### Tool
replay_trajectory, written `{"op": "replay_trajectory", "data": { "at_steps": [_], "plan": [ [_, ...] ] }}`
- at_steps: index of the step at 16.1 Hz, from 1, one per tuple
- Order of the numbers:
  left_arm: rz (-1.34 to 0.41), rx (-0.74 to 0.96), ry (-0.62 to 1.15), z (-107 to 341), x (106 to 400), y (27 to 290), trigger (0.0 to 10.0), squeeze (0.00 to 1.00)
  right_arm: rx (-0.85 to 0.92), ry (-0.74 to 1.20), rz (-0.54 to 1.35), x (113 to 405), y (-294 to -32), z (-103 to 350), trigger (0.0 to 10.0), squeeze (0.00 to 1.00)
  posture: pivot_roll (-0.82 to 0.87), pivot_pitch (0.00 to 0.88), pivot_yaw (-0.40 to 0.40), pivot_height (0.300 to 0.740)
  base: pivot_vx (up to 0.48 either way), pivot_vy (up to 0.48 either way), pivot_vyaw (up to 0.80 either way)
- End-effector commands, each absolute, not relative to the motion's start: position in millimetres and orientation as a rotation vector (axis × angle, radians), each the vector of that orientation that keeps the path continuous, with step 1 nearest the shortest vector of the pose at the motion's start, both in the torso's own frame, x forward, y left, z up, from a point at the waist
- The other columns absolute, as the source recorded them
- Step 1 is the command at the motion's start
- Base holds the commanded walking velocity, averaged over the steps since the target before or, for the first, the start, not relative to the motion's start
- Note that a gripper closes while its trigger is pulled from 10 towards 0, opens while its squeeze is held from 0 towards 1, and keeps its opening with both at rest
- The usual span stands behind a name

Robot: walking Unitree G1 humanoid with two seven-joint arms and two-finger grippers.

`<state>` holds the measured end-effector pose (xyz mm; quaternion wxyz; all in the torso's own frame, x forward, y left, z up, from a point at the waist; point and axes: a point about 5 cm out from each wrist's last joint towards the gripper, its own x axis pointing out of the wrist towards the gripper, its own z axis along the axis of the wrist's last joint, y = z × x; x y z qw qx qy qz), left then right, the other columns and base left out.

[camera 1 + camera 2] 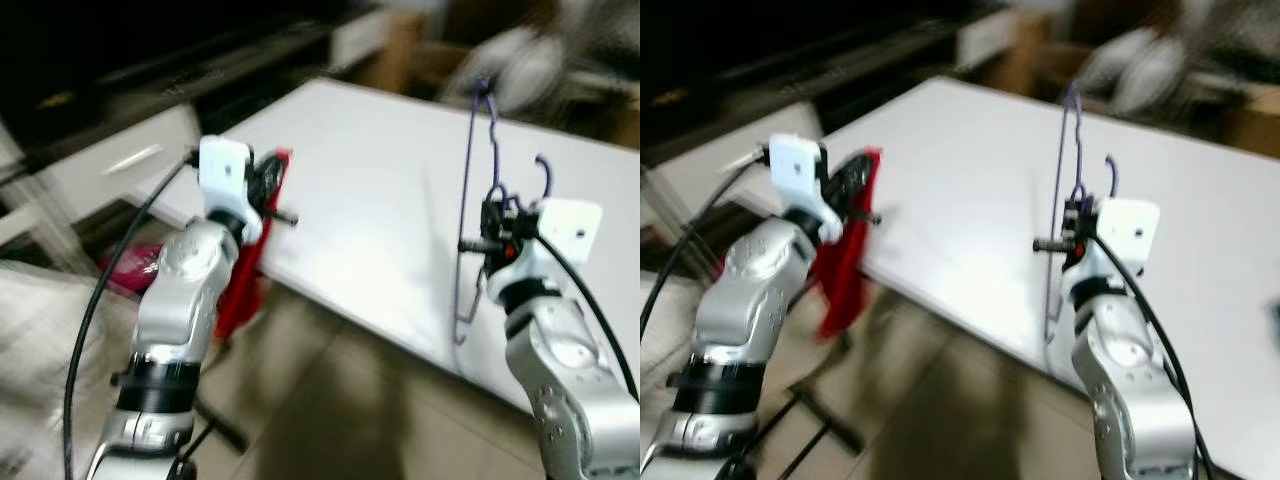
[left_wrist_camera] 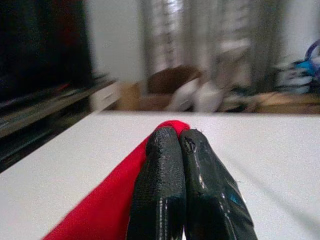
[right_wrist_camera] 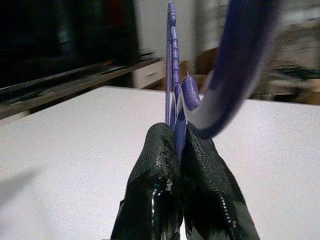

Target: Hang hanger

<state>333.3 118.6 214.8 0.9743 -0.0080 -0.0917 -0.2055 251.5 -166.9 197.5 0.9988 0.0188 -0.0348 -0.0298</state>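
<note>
**Wrist views: purple hanger clamped, red cloth pinched**

Right wrist view shows the right hand clamped on a thin purple hanger, its smooth curved hook rising above the rubbery black fingers. The left hand is pressed together on soft red cloth, which droops off the near edge of the matte white counter. Beyond lie dark shelving and blurred clutter. No writing is legible.

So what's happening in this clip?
The robot stands at a white table with something in each claw. The right claw is shut on a purple hanger, holding it upright above the tabletop. The left claw pinches a red cloth that hangs off the table's near edge. Nothing is hung yet.
</note>
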Motion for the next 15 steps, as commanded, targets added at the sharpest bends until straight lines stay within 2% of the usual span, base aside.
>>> {"op": "replay_trajectory", "data": {
  "at_steps": [1,6,7,10,15],
  "plan": [
    [-0.465,-0.044,-0.245,230.7,335.1,103.7,10.0,0.0,0.024,-0.099,-0.081,251.2,-172.3,206.3,10.0,0.0,-0.01,0.0,0.062,0.74,0.442,0.0,-0.8],
    [-0.536,-0.123,-0.353,269.6,348.0,78.6,10.0,0.0,0.026,-0.134,-0.077,253.4,-171.4,217.4,10.0,0.0,-0.01,0.0,0.064,0.74,0.432,0.0,-0.8],
    [-0.528,-0.146,-0.375,276.2,349.1,76.5,10.0,0.0,0.024,-0.136,-0.074,252.8,-171.2,218.1,10.0,0.0,-0.01,0.0,0.064,0.74,0.0,0.0,-0.4],
    [-0.475,-0.104,-0.357,266.8,355.4,90.0,10.0,0.0,0.027,-0.139,-0.061,250.3,-169.5,218.3,10.0,0.0,-0.02,0.0,0.082,0.74,0.0,0.0,0.0],
    [-0.586,-0.103,-0.314,261.4,356.6,64.7,10.0,0.0,0.038,-0.138,-0.05,250.5,-167.2,216.9,10.0,0.0,0.01,0.0,0.09,0.74,0.0,0.0,0.0]
  ]
}}
